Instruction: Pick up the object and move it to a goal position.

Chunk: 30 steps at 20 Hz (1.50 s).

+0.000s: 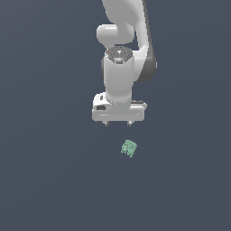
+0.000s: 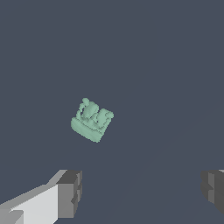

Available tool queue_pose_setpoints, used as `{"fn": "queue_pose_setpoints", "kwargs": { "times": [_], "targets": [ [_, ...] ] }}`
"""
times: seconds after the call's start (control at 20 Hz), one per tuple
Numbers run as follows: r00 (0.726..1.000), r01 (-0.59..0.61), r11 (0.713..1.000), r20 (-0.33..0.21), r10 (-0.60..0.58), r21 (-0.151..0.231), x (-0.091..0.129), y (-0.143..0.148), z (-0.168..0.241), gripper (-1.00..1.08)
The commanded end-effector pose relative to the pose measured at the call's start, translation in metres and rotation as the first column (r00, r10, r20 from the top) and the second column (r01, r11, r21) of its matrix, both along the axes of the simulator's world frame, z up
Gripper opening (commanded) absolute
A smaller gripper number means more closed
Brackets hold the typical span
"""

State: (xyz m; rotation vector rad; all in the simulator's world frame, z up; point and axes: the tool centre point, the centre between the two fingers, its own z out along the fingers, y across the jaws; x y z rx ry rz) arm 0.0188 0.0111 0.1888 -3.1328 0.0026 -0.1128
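Note:
The object (image 1: 129, 148) is a tiny mint-green bumpy lump lying on the dark grey surface, just below and slightly toward the exterior view's right of my white gripper (image 1: 117, 122). In the wrist view the object (image 2: 91, 120) lies apart from both fingers, beyond their tips. My gripper (image 2: 141, 190) is open, with a wide gap and nothing between its dark pads (image 2: 71, 193). No goal marker shows in either view.
The white arm (image 1: 122, 49) rises from the gripper toward the top of the exterior view. Only the plain dark grey surface (image 1: 49, 171) surrounds the object.

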Motion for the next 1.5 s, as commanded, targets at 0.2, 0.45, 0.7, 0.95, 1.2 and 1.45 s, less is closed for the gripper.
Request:
{"fn": "queue_pose_setpoints", "kwargs": {
  "times": [0.2, 0.45, 0.7, 0.95, 1.2, 1.45],
  "targets": [
    [1.0, -0.021, 1.0, -0.012, 0.021, -0.003, -0.003, 0.008, -0.004, 1.0],
    [0.996, -0.076, 0.997, -0.04, 0.075, -0.009, -0.01, 0.026, -0.013, 1.0],
    [0.997, -0.071, 0.997, -0.04, 0.071, -0.008, -0.01, 0.026, -0.013, 1.0],
    [0.998, -0.036, 0.999, -0.043, 0.036, -0.006, -0.006, 0.028, -0.018, 1.0],
    [0.998, 0.032, 0.999, -0.047, -0.032, -0.002, 0.0, 0.032, -0.026, 1.0],
    [0.99, 0.131, 0.991, -0.053, -0.131, 0.001, 0.01, 0.037, -0.04, 1.0]
  ]
}}
